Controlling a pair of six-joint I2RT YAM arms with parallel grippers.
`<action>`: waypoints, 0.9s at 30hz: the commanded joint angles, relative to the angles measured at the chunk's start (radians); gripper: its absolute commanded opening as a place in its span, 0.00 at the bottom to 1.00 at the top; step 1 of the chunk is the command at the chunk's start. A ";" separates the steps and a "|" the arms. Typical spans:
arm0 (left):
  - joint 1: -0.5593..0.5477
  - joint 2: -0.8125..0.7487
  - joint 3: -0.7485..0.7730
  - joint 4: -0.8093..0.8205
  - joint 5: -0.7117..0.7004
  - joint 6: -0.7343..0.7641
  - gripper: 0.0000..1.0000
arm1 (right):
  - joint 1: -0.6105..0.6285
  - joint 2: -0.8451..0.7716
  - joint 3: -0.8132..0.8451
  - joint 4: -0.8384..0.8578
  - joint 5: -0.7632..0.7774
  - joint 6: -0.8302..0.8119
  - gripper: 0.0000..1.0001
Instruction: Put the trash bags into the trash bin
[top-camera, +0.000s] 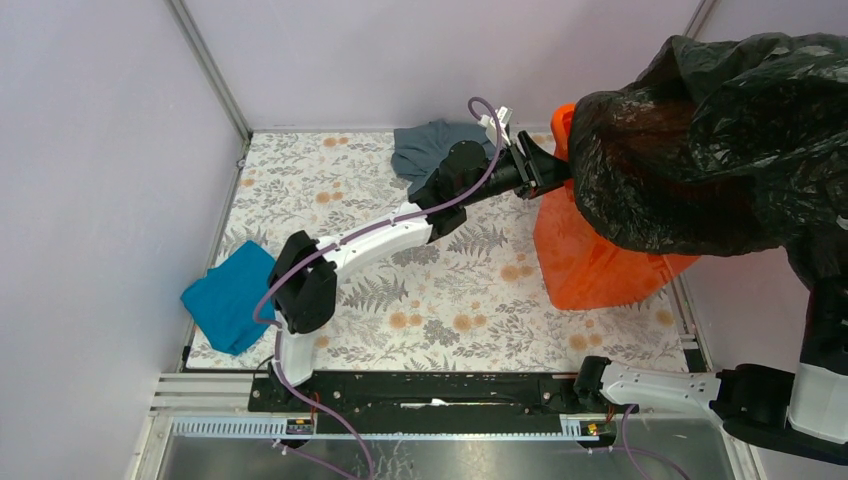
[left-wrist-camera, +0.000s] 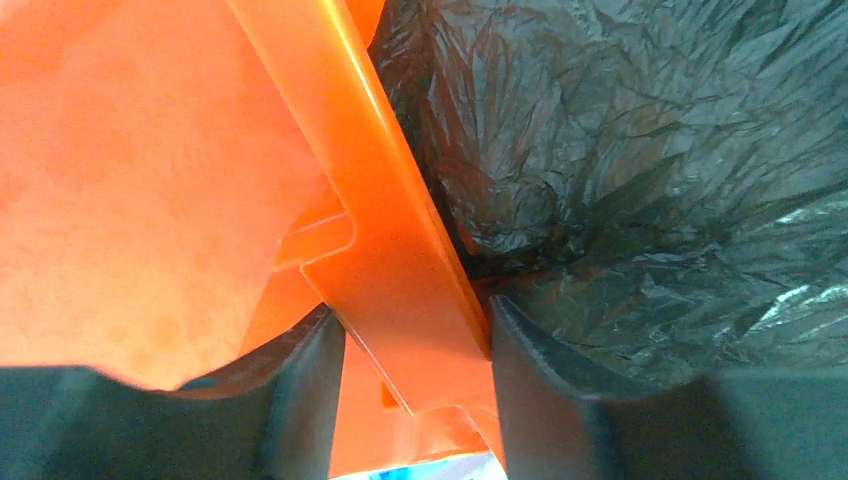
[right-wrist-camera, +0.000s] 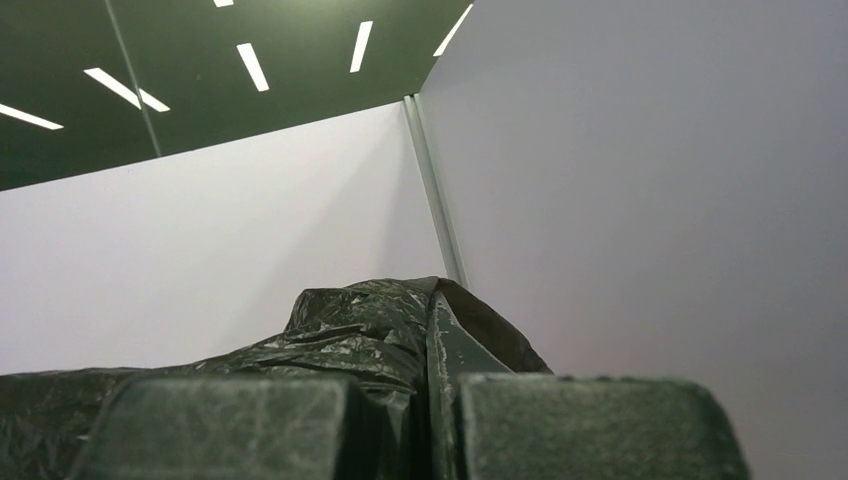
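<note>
A: Question: where is the trash bag (top-camera: 700, 150) hanging?
B: Over the mouth of the trash bin (top-camera: 600, 270); my right gripper (right-wrist-camera: 430, 420) is pinching it tight. My left gripper (left-wrist-camera: 415, 345) is straddling the rim (left-wrist-camera: 380, 200); clamped or not, I cannot tell.

Lab test cell: white panels (top-camera: 90, 150), aluminium framing (top-camera: 210, 70).

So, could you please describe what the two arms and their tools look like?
Left arm and right arm: white shells, black joints, each trailing a purple cable. Left tool and right tool: black, with chunky dark grey fingers, faintly textured.
</note>
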 joint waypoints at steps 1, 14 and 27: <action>0.002 -0.018 0.055 0.072 -0.001 0.014 0.35 | -0.004 0.030 -0.018 -0.021 -0.001 0.033 0.00; 0.094 -0.423 -0.230 -0.113 -0.029 0.058 0.17 | -0.005 0.136 0.032 -0.173 -0.072 0.252 0.00; 0.330 -0.888 -0.487 -0.514 0.069 0.136 0.20 | -0.004 0.308 0.017 -0.280 -0.289 0.652 0.00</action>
